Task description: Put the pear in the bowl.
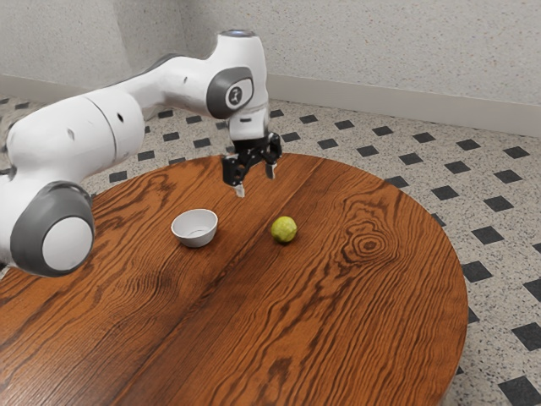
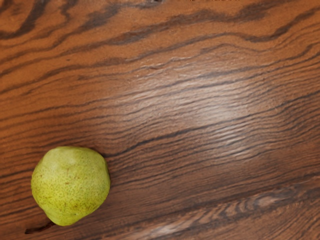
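In the exterior view, the white arm comes in from the exterior view's left, with grey caps at its joints, and bends down at the wrist. The black gripper hangs from it over the round wooden tabletop, pointing downward. Its two pale fingertips stand wide apart with nothing between them, and it touches neither the pear nor the bowl. The yellow-green pear rests directly on the tabletop, outside the bowl and apart from it, toward the exterior view's right. The small bowl, white to light grey, stands upright on the wood with its mouth up, and no fruit is visible in it. Dark, wavy grain runs across the tabletop, with a ringed knot on the exterior view's right of the pear. Beyond the table's edge is a speckled floor set with black squares, and behind that a pale wall with a light baseboard along its foot.

In the wrist view, the pear lies on the grained wood, its skin dotted with small brown specks. A dark, thin stem sticks out from its narrower end. A soft patch of light shines on the tabletop beside the fruit.
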Tool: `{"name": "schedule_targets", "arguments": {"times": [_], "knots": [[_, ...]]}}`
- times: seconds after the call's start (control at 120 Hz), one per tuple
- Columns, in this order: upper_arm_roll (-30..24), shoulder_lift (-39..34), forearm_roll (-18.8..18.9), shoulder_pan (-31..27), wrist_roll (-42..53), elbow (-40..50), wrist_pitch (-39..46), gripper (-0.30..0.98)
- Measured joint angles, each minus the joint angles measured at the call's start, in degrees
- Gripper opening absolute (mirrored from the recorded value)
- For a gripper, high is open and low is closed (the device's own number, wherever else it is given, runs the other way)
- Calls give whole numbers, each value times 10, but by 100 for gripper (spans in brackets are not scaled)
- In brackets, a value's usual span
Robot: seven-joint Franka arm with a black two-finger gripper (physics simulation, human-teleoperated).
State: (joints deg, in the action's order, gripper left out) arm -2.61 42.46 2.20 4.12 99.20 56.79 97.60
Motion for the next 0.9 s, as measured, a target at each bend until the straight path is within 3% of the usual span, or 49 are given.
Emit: {"name": "schedule_targets", "arguments": {"times": [0.167, 0.517, 0.667, 0.9], "knots": [[3, 58, -34, 3, 77, -13, 53, 68], [23, 161, -51, 5, 171, -85, 165, 69], [23, 178, -94, 5, 196, -86, 191, 69], [30, 180, -109, 4, 223, -79, 194, 69]]}}
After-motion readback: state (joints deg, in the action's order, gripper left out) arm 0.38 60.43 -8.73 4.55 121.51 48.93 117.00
